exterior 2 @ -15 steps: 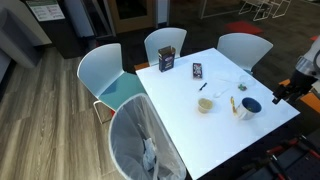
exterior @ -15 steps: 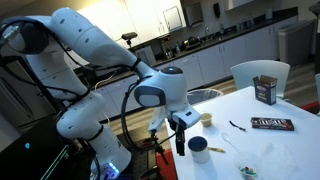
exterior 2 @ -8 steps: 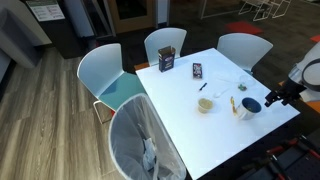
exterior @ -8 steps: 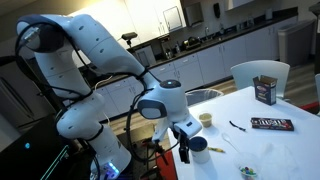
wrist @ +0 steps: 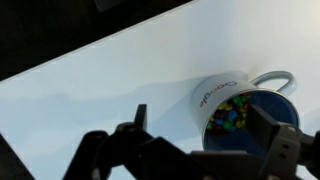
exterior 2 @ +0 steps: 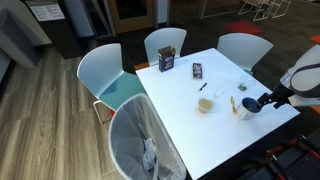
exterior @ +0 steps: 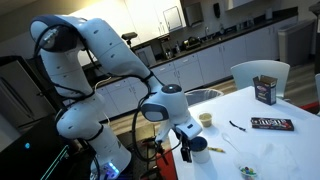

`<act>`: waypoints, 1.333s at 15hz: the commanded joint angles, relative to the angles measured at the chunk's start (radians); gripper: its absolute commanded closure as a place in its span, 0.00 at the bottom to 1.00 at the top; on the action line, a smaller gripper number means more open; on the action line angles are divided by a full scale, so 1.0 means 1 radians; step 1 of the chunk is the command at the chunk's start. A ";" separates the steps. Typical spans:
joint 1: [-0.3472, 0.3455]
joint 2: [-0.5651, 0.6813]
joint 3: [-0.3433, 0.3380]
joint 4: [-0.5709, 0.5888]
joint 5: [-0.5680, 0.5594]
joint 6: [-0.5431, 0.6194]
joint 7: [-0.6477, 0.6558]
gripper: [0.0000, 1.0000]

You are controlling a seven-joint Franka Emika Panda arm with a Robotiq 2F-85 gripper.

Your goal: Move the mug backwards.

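Grasping is the step in hand. In the wrist view the fingers (wrist: 141, 112) stand apart, one left of the mug (wrist: 232, 104) and one over its right side, not yet closed on it, so the gripper (wrist: 200, 115) brackets it. The mug, white outside with printed letters and dark blue within, stands on the desk (exterior 2: 215, 88) near the edge closest to the robot.

The next move calls for closing on the mug's wall, then a low lift or slide backwards. That direction is probably toward the robot's base, though the pictures do not settle it.

In an exterior view, from left to right, a dark box (exterior 2: 167, 60) stands at the far side, then a flat dark packet (exterior 2: 197, 70), then a cream cup (exterior 2: 205, 104) near the mug. A small yellow item is the closest neighbour, yet it lies beside the mug rather than behind it, so I judge the way open.
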 commanded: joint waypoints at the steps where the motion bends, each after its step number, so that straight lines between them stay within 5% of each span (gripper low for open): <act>1: 0.007 0.056 0.008 0.016 -0.004 0.091 0.057 0.00; 3: 0.018 0.085 -0.003 0.026 -0.016 0.123 0.097 0.00; 4: 0.022 0.098 -0.007 0.032 -0.018 0.133 0.113 0.25; 6: 0.029 0.119 -0.013 0.042 -0.021 0.145 0.137 0.32; 14: 0.055 0.165 -0.034 0.075 -0.025 0.141 0.180 0.95; 20: 0.080 0.107 -0.052 0.061 -0.030 0.093 0.206 0.99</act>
